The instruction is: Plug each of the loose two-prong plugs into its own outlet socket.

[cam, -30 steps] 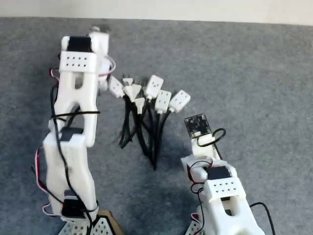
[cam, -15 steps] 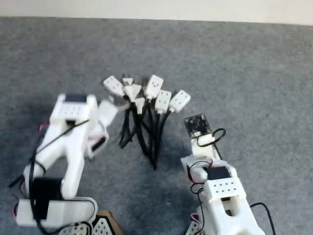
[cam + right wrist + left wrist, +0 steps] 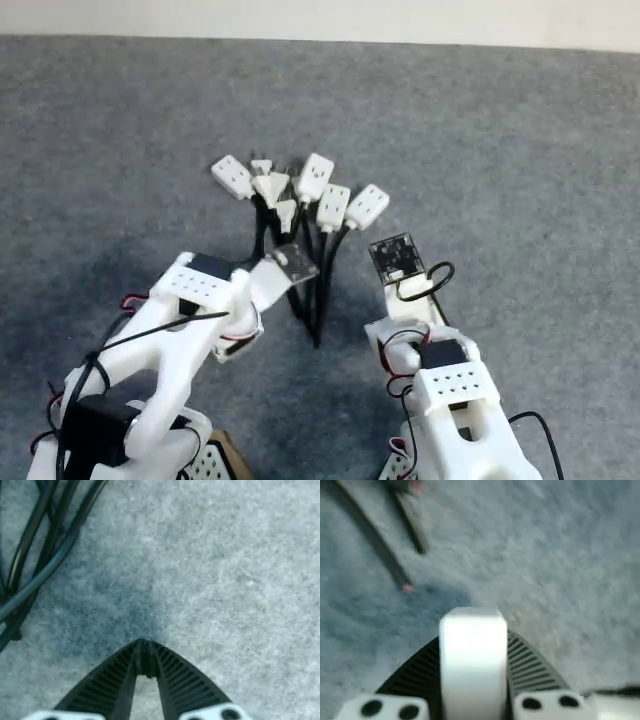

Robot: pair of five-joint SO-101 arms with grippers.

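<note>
Several white outlet sockets fan out at the table's middle: one far left (image 3: 232,176), one at the top (image 3: 316,178), and two to the right (image 3: 333,206) (image 3: 367,206). Three white two-prong plugs (image 3: 270,186) lie loose between them, apart from the sockets. Their black cords (image 3: 300,280) gather toward the near side. My left gripper (image 3: 288,263) is down at the carpet left of the cords, near side of the plugs. In its wrist view a white block (image 3: 472,655) sits in the middle of the left gripper (image 3: 472,612); what the block is I cannot tell. My right gripper (image 3: 143,642) is shut and empty over bare carpet, beside the cords (image 3: 40,560).
Grey carpet (image 3: 520,150) covers the whole table. Both arm bases stand at the near edge, the left arm (image 3: 170,340) folded back and the right arm (image 3: 440,390) low. Loose cord ends (image 3: 407,587) lie on the carpet ahead of the left gripper.
My left arm has pulled back from the far-left socket and folded toward the near side, ending left of the cords. That socket stayed where it was. The right arm barely moved.
</note>
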